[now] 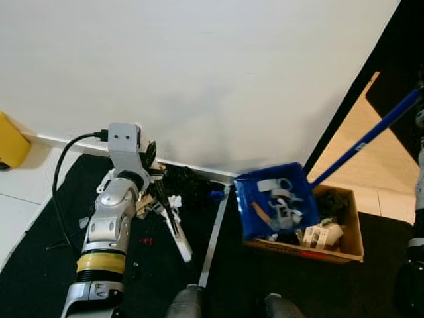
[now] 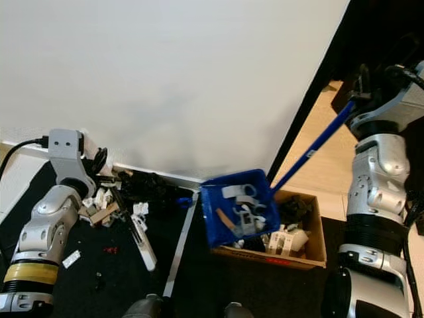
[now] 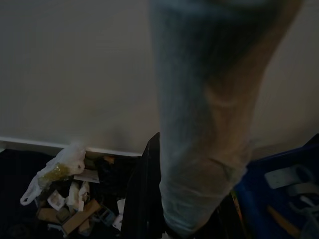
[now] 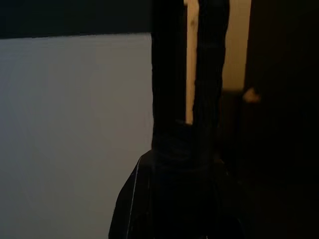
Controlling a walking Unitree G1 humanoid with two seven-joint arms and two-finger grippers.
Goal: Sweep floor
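Observation:
A blue dustpan [image 1: 275, 199] hangs tilted over an open cardboard box [image 1: 338, 250], loaded with white and tan scraps. Its long blue handle [image 2: 311, 149] climbs to the upper right, where my right gripper [image 2: 354, 99] is shut on it. My left gripper [image 1: 151, 162] hangs high by the wall, well above a pile of debris [image 2: 99, 202] of white, tan and black bits on the black mat [image 1: 40, 252]. A silver strip runs along the floor to the skirting. In the left wrist view a blurred pale shape [image 3: 204, 124] hides most of the scene.
The white wall runs across the back. A yellow object [image 1: 10, 142] sits at the far left, and a black cable [image 1: 63, 165] trails from my left wrist. A white stick-like piece [image 1: 180, 238] is the lower end of the broom in my left gripper. Beige floor [image 1: 358, 152] opens past a dark edge on the right.

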